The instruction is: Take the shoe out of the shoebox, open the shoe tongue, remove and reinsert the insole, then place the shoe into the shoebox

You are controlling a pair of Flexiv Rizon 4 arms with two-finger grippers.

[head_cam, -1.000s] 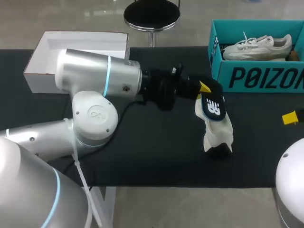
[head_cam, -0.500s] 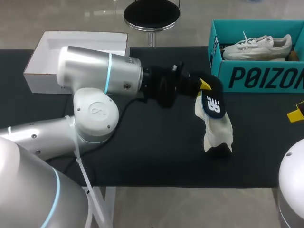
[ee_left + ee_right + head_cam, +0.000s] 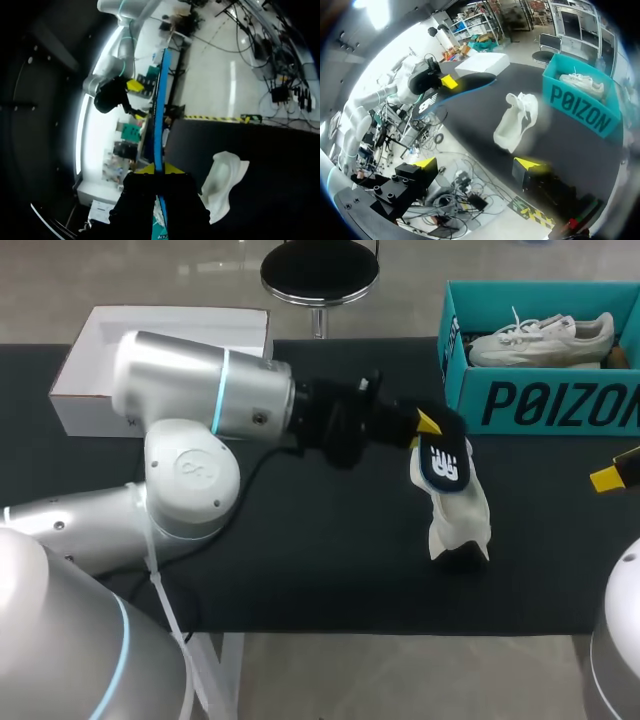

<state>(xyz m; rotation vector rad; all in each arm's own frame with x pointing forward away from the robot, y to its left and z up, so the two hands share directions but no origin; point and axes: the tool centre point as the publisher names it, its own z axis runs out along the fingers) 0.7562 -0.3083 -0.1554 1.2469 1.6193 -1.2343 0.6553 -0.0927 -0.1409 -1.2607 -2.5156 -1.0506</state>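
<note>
Toward the near edge of the tabletop, right of centre: the white shoe [image 3: 455,520] lies slumped, its upper soft and collapsed. I'd take it by the stiffer heel or sole, not the loose collar. Just above it, my left hand [image 3: 160,171] is clamped near the middle of the insole [image 3: 446,462]. It looks thin, light and floppy, so the free ends may droop on reinsertion. Right hand [image 3: 476,164] at the right edge, fingers wide apart, empty. Far right corner: teal shoebox [image 3: 540,405], a second shoe [image 3: 540,338] inside.
</note>
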